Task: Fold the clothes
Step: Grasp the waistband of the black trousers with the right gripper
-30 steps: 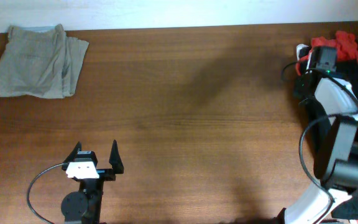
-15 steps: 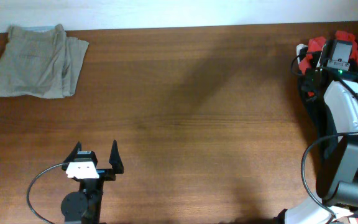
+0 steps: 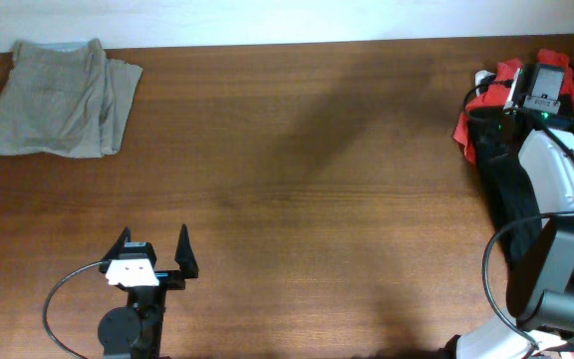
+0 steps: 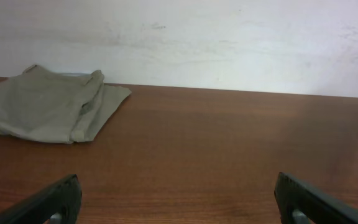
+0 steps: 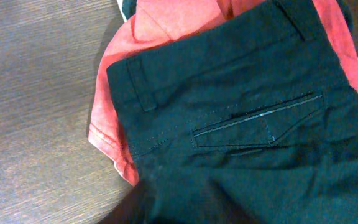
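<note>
The table (image 3: 287,150) is big & brown, w/ clothes at two ends. The black shorts (image 3: 503,194) lie at the table's right edge. They make a long dark strip that runs from the far side toward the near side, partly under the right arm (image 3: 556,175). The khaki shorts (image 3: 58,100) look folded at the table's far-left corner, well apart from the rest. The red T-shirt (image 3: 466,125) peeks out from under the black shorts at the table's far-right end. In the right wrist view the waistband w/ belt loops lies on top of the red. The right gripper (image 3: 541,85) hangs over that pile, so it's the near one for the next pull, prob. toward the table's middle. Its fingers don't show, so can't tell if it grips. The left gripper (image 3: 153,241) sits at the table's near-left side, jaws spread wide, holding nothing, far from the pile.
</note>
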